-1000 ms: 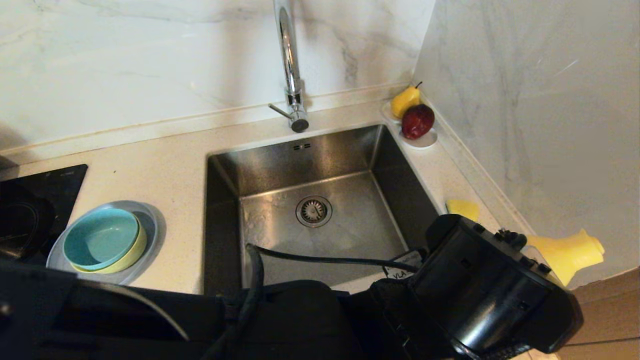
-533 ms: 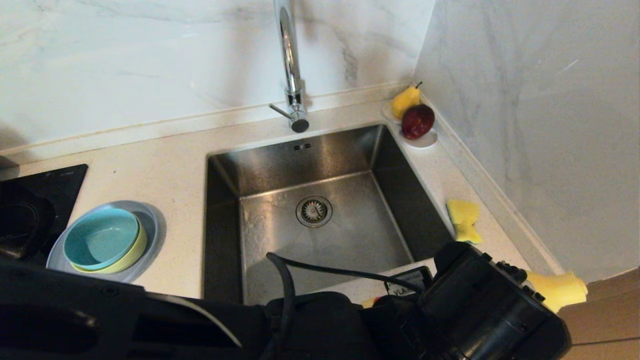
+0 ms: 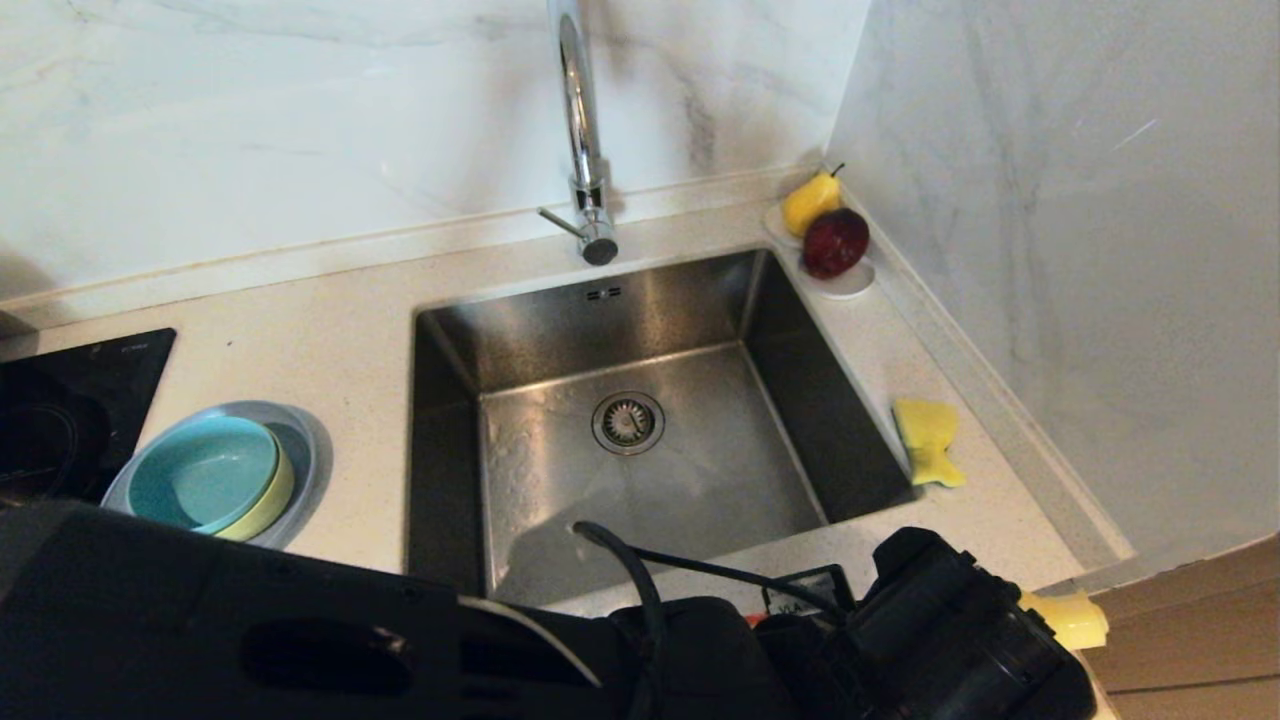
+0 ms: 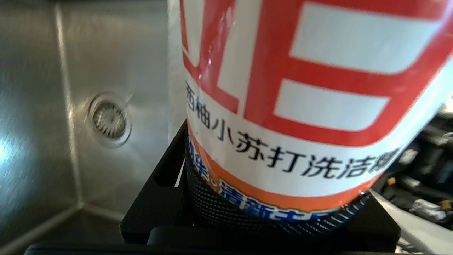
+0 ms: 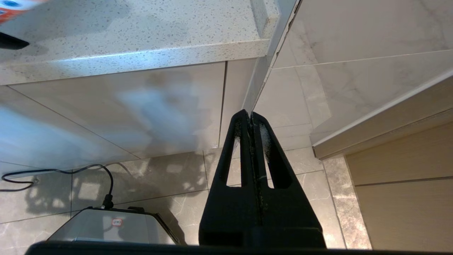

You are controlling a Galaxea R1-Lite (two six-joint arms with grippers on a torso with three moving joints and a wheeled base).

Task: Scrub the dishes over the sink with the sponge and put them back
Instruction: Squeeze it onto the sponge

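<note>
Fingers of the left gripper are clamped around a detergent bottle with a red, white and orange label; in the left wrist view the bottle fills the centre and right of the frame, seated between the black jaws. In the head view, the bottle's yellow cap shows at the lower right edge, beyond the black arm housing. The right gripper hangs parked below the counter edge, fingers pressed together and holding nothing, with floor tiles behind it.

Task items, head view:
- Sink: centre of the frame, basin empty, drain strainer exposed. No water runs from the faucet at top centre.
- Sponge: right of centre, flat on the counter just beside the sink's right rim, yellow face up, held by neither gripper.
- Dishes: lower left. The teal bowl sits nested in the yellow-green bowl, both on the grey-blue plate, partly hidden by the arm.
- Fruit dish: upper right corner of the counter, holding a pear and a red fruit; not part of the task.

Progress assessment: no dish is over the sink and no foam is visible. Scrubbing appears not yet begun. Remaining, by judgement: dispose of the bottle, take the sponge, scrub each of three dishes over the basin, return them.
</note>
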